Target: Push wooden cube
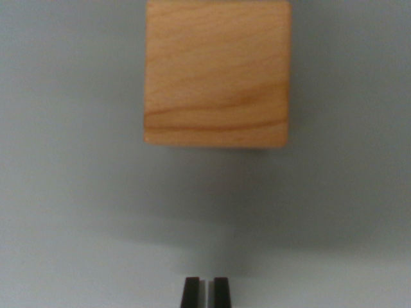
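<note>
A light wooden cube (217,72) with visible grain fills the upper middle of the wrist view, resting on a pale grey surface (70,192); its top edge is cut off by the frame. My gripper (206,292) shows only as two dark fingertips at the bottom middle, standing almost together with a thin slit between them and nothing held. The fingertips are well apart from the cube, with a stretch of bare surface and a soft shadow between them.
Plain grey surface lies on both sides of the cube and below it. A dim shadow (270,205) spreads under and to the wrist view's right of the cube.
</note>
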### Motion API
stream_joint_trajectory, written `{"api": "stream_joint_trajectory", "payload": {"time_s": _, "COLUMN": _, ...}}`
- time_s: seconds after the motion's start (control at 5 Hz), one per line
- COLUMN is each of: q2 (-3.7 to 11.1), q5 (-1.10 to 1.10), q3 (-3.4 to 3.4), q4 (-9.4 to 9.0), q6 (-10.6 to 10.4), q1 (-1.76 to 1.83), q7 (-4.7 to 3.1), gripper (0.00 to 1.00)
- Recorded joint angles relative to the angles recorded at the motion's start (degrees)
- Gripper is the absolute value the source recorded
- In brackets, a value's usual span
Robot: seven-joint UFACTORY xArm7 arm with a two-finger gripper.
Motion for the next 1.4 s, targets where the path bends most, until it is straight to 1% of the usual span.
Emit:
{"api": "stream_joint_trajectory", "payload": {"time_s": 0.4, "q2": 0.00, "q5": 0.00, "q3": 0.00, "q4": 0.00, "q6": 0.0, "q1": 0.00, "q7": 0.00, "gripper": 0.00}}
{"api": "stream_joint_trajectory", "payload": {"time_s": 0.6, "q2": 0.00, "q5": 0.00, "q3": 0.00, "q4": 0.00, "q6": 0.0, "q1": 0.00, "q7": 0.00, "gripper": 1.00}}
{"api": "stream_joint_trajectory", "payload": {"time_s": 1.4, "q2": 0.11, "q5": -0.01, "q3": -0.01, "q4": 0.17, "q6": 0.1, "q1": 0.00, "q7": -0.01, "gripper": 1.00}}
